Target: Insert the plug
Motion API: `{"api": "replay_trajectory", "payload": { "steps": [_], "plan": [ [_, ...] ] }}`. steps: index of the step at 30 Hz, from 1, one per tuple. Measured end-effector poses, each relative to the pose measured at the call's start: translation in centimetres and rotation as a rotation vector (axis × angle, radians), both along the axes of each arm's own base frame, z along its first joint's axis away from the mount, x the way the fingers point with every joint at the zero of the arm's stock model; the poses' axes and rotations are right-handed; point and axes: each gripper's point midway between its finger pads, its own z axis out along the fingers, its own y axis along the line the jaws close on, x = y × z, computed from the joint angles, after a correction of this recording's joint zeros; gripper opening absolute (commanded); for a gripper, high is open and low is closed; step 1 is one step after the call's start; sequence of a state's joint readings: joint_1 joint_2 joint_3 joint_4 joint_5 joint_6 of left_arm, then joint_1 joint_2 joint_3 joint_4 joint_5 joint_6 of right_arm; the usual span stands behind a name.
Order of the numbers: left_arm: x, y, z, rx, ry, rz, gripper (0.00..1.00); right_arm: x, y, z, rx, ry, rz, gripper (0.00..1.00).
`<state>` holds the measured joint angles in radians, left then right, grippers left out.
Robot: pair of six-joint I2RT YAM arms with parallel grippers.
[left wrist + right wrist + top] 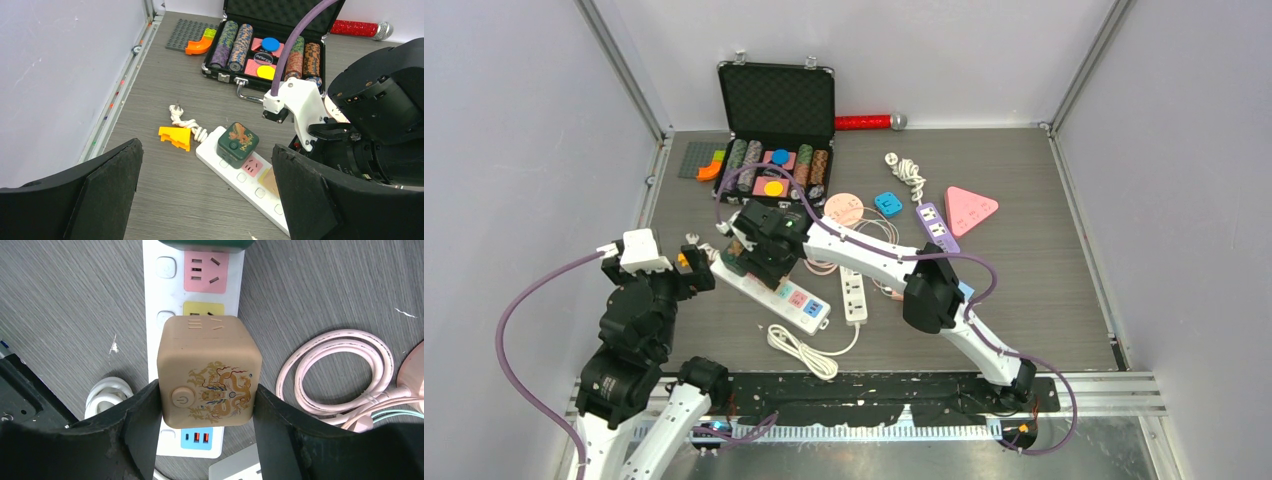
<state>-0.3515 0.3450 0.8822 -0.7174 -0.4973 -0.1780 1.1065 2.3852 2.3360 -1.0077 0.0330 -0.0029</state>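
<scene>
Over power strip (pixel 160 295), at its yellow socket (pixel 200 308), right end effector (pixel 207 405) pinches tan cube plug (pixel 207 360), seemingly unseated; pressing down remains. Left end effector (pixel 205 170) spread, empty.

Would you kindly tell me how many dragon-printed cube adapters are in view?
2. The dark green cube adapter sits at the white power strip's end; the tan cube adapter is between the right gripper's jaws over the yellow socket. More may be hidden.
</scene>
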Motion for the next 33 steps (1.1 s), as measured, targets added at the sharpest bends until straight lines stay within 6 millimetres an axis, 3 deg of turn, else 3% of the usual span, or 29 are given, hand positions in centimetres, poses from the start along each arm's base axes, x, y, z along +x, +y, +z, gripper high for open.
{"api": "replay_trajectory", "payload": {
  "steps": [22,33],
  "plan": [
    [-0.1,0.0,0.3,-0.012,-0.007,0.001,1.00,1.0,1.1,1.1,0.056,-0.032,-0.018,0.05],
    [-0.2,-0.1,0.4,-0.026,-0.010,0.003,1.00,0.7,1.0,0.7,0.049,-0.017,-0.014,0.05]
  ]
}}
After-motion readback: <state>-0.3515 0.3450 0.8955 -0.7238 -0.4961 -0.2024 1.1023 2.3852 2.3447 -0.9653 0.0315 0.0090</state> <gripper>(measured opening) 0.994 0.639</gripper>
